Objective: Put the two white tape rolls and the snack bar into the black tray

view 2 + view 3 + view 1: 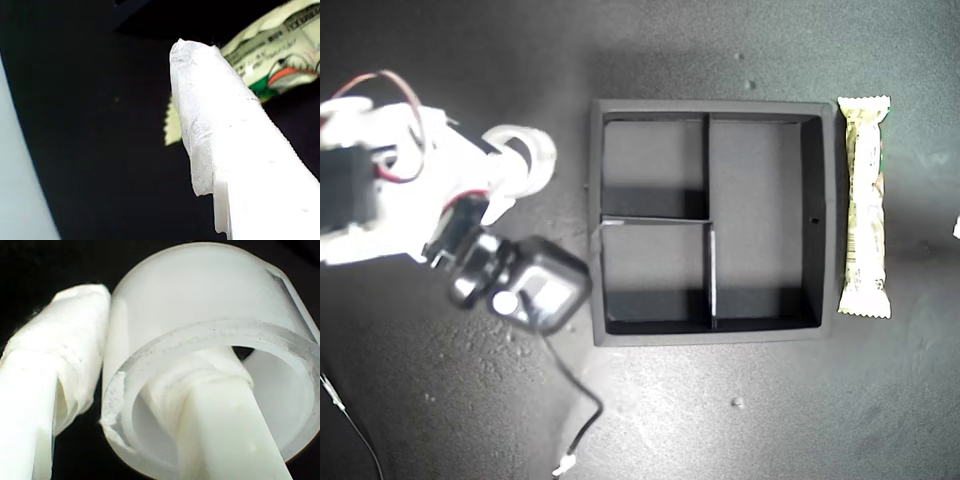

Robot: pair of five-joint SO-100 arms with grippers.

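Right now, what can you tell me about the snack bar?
The snack bar is long and narrow, in a cream wrapper with crimped, zigzag ends and small green and red print. It lies flat on the dark table, just outside the black tray along its wall on the exterior view's right. My first gripper's finger is near one end, not touching it.

surface: dark matte tabletop [720, 420] | on it: square matte black divided tray [825, 215]; cream crimped-wrapper snack bar [865, 205] just beside tray
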